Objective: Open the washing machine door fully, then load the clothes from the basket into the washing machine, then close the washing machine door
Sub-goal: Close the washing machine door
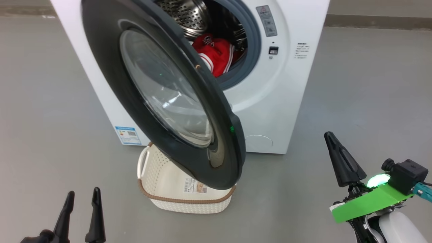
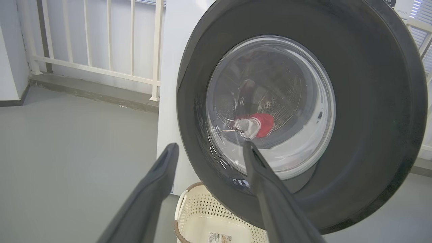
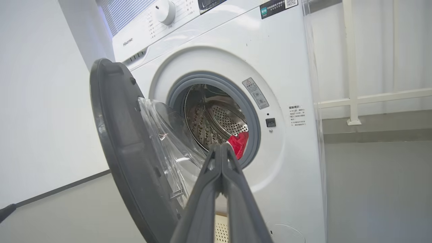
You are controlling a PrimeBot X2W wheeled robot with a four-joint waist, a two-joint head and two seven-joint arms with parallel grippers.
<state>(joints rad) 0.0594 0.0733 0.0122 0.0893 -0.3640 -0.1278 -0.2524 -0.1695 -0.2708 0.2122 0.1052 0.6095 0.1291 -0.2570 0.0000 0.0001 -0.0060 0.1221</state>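
In the head view the washing machine door (image 1: 162, 98) stands partly open across the centre of the frame, its lower rim over the cream basket (image 1: 189, 206) at lower centre. The red clothes (image 1: 217, 55) lie in the drum of the washing machine (image 1: 270, 111) at the top. The left gripper (image 1: 83, 191), lower left, has its fingers spread apart; the right gripper (image 1: 329, 136), lower right, has its fingers pressed together, apart from the door.

Black right claw (image 1: 330, 136), green wrist bracket (image 1: 371, 202)
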